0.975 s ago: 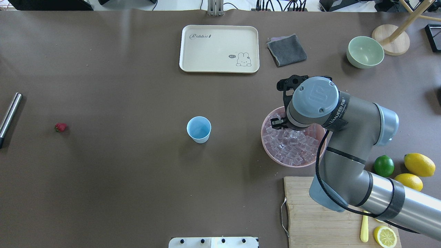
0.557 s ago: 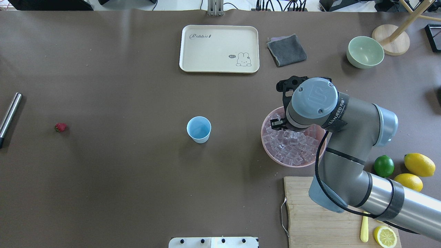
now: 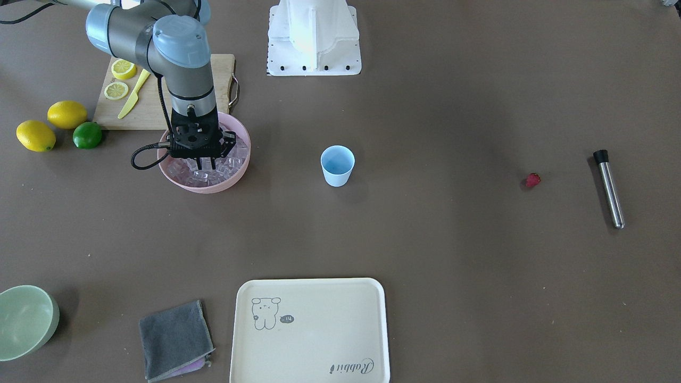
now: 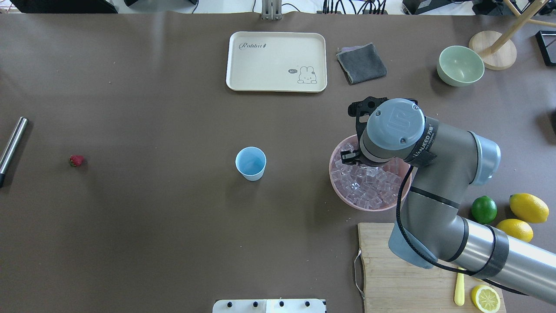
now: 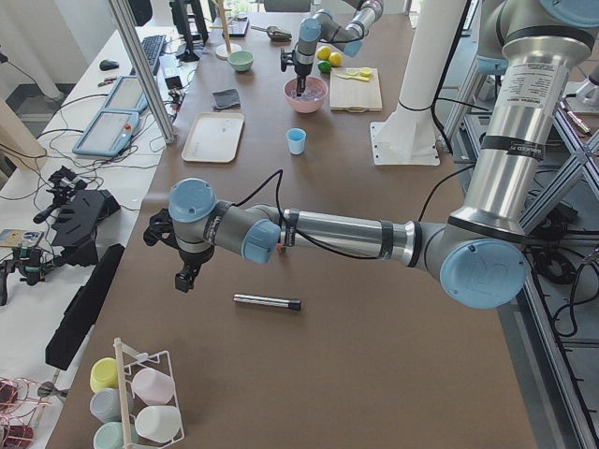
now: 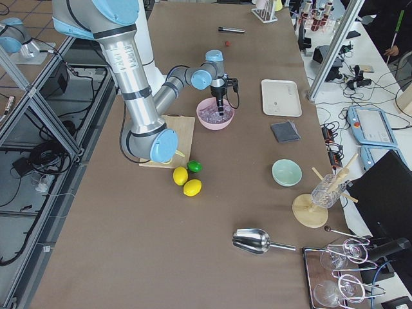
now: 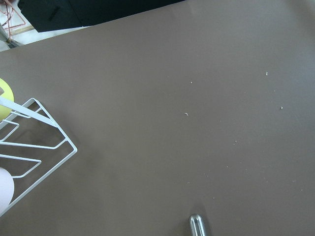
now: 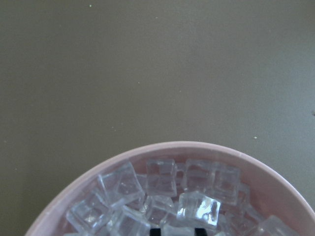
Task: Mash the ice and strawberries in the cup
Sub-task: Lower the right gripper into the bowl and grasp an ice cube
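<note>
Now the right claw stands in the pink bowl, its 2 fingers apart among the ice.

Clear, faintly pinkish cubes heap the bowl, and the black fingertips touch the top layer. The pale blue cup stands upright at mid-table, well apart from the bowl, with bare brown table on every side. 1 small dark red strawberry lies far toward the robot's left, near a steel rod. The left claw hovers over that end; I cannot tell whether it is apart or together. A wooden cutting board lies just beside the bowl, and a cream tray lies beyond the cup.
</note>
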`<state>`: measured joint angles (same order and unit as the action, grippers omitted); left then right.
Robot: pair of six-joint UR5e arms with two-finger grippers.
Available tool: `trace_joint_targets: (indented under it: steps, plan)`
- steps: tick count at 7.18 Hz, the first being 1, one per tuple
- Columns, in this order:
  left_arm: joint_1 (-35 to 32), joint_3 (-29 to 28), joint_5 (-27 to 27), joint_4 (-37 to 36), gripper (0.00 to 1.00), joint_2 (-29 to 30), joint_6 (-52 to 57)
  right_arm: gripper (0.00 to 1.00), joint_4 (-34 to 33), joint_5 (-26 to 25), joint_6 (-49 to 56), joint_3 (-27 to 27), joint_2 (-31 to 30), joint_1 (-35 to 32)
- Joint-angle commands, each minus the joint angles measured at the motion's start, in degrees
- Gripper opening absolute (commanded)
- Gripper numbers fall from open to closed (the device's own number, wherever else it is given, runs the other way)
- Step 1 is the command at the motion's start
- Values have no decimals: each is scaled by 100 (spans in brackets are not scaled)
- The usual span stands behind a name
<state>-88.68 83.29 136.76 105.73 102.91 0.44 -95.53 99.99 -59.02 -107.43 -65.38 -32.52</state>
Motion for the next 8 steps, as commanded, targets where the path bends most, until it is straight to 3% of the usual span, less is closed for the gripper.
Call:
trace_joint_targets:
  steps: [1,3,5,8]
  plan:
    - [0,-6,0,0,99,-7,0,26,0,151,5,-111,69,-235]
    - [0,3,0,0,99,-8,0,26,-52,231,-169,-85,375,-281]
    - [0,3,0,-9,99,1,0,26,-848,231,-591,29,1277,-194]
    - [0,3,0,-17,99,63,-9,27,-862,100,-1417,889,2273,201]
